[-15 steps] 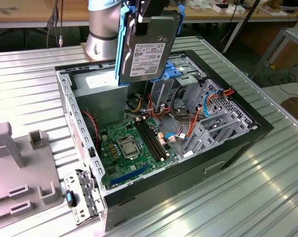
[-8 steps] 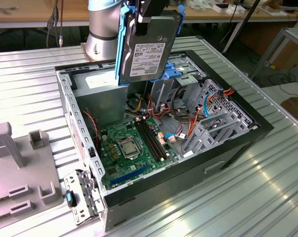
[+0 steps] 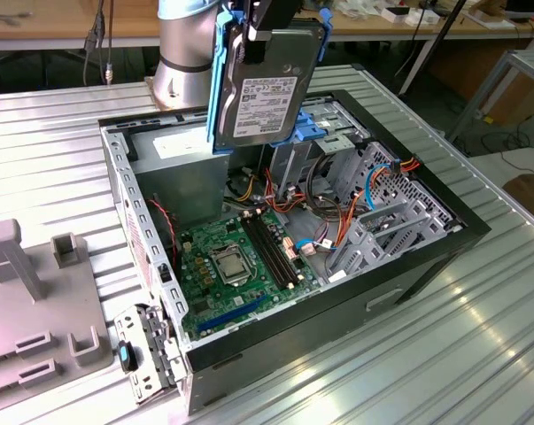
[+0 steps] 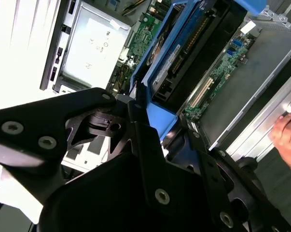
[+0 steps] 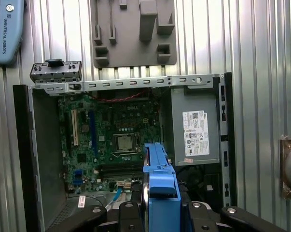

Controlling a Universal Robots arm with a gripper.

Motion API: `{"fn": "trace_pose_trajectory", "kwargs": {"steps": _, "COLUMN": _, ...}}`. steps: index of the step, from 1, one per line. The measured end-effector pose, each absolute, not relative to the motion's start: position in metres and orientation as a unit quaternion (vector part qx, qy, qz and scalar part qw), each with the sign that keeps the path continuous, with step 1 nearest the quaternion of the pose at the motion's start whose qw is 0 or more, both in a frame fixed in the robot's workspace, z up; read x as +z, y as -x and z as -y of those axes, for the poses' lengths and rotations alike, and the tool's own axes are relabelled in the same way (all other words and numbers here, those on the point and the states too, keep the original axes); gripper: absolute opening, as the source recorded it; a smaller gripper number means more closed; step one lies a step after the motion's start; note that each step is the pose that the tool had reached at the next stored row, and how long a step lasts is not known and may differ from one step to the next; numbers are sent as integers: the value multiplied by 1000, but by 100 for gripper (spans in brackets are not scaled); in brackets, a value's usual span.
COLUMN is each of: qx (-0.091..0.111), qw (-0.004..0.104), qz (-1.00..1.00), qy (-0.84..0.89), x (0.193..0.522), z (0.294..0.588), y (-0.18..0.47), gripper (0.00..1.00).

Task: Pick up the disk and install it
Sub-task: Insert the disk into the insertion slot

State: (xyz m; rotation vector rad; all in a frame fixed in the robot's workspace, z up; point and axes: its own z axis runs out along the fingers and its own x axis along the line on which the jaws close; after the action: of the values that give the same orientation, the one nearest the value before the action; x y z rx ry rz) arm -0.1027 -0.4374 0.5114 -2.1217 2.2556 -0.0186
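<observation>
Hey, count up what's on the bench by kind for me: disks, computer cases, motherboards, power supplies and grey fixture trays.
disk: 1
computer case: 1
motherboard: 1
power supply: 1
grey fixture tray: 1
Total: 5

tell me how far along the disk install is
Done: the pickup. The gripper has the disk lifted upright in the air above the open computer case. In hand: the disk, clamped near its top edge. Left: installing; the disk is not yet seated inside the case.
</observation>
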Motion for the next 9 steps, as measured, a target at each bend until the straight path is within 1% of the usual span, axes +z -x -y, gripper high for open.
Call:
{"fn": "trace_pose_trajectory", "kwargs": {"steps": 5, "qx": -6, "qw": 22, "qz": -726, "qy": 687, "x": 511, "z": 438, "y": 94, "gripper": 37}}
{"fn": "trace_pose_trajectory", "kwargs": {"steps": 9, "qx": -5, "qw": 23, "qz": -726, "qy": 687, "x": 511, "z": 454, "y": 93, "gripper": 37}}
